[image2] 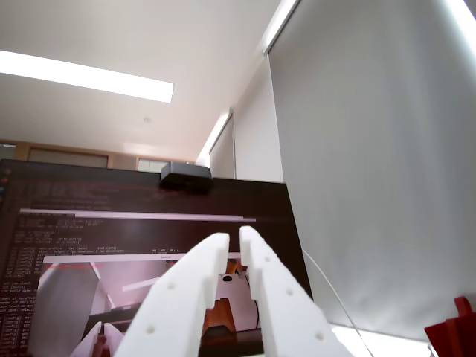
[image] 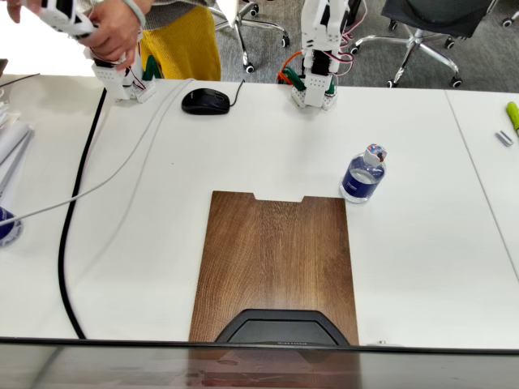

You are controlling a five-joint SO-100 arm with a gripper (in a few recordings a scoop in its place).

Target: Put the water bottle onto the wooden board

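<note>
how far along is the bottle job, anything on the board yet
Nothing looks done: the small clear plastic water bottle with a dark blue label stands upright on the white table, off the top right corner of the large dark brown wooden board, which holds only a black stand base. Nothing is in hand: in the wrist view the white pincer points up, nearly closed and empty. Reaching, grasping and placing all remain.

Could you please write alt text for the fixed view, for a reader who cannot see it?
A small water bottle stands upright on a white table, just off the far right corner of a notched dark wooden board and not on it. The white robot arm stands folded at the table's far edge, beside a black mouse.
</note>
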